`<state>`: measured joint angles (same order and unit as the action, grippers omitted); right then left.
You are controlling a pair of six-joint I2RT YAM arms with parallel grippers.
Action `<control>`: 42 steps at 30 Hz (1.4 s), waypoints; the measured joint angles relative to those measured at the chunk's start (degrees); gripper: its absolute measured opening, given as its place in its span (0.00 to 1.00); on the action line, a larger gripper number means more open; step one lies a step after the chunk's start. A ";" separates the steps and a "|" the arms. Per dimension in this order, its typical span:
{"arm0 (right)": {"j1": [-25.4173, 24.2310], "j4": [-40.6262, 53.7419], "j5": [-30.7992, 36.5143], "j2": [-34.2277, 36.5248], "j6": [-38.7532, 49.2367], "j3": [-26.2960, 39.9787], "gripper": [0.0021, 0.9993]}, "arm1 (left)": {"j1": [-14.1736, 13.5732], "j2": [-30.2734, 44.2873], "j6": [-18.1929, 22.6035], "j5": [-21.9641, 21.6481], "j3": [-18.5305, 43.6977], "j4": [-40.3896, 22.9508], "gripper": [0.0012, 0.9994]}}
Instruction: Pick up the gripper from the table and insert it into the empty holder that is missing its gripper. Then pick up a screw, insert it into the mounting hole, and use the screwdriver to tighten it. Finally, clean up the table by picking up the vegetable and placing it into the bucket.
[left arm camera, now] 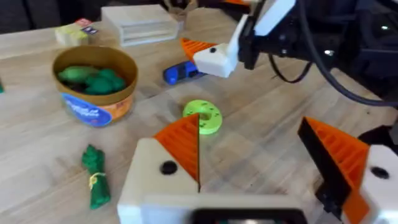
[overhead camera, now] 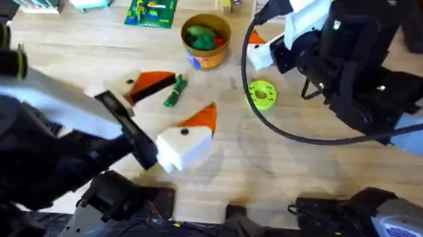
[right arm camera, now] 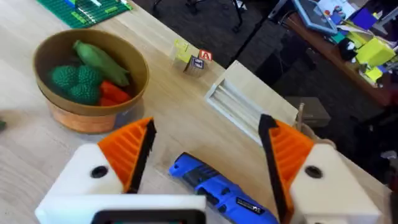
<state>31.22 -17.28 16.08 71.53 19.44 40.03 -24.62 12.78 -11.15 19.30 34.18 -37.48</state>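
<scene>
From overhead, the left gripper reaches out from the table's near-left corner with its white-and-orange fingers spread wide and nothing between them. The vegetable lies on the wood just beyond, clear of the raised fingers. The bucket stands toward the far edge near the middle, already holding rounder green and red toy foods. The right gripper hangs just beside the bucket toward the right edge, with a lime-green ring disc on the table below it. The left wrist view shows its own two fingers well apart and empty, the vegetable flat on the table beside them, the bucket farther off, and the screwdriver lying under the right gripper. The right wrist view shows its fingers spread wide over the screwdriver, both carrying orange tips, with the bucket near. Judging from this, the step in hand is the clean-up: the left gripper must straddle the vegetable, lower, close on it, then carry it to the bucket.
</scene>
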 joint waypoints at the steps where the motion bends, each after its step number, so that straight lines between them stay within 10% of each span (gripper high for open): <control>1: 0.00 0.00 0.00 0.00 -0.02 0.00 0.99 | 0.00 2.29 0.20 -1.61 2.21 -2.10 0.99; 14: 0.00 1.81 0.00 -0.01 -7.43 0.00 0.99 | 0.00 26.43 10.67 -12.29 13.35 -9.48 0.99; 30: 0.00 11.50 0.00 -2.91 -13.92 0.00 0.99 | 9.65 46.29 8.98 -20.26 13.35 -11.13 0.99; 42: 0.00 11.50 -0.02 -2.91 -13.92 0.00 0.99 | 10.43 58.35 8.98 -20.64 13.35 -9.15 0.99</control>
<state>31.22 -5.78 16.06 68.62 5.52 40.03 -14.20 71.13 -2.17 -1.34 47.53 -46.63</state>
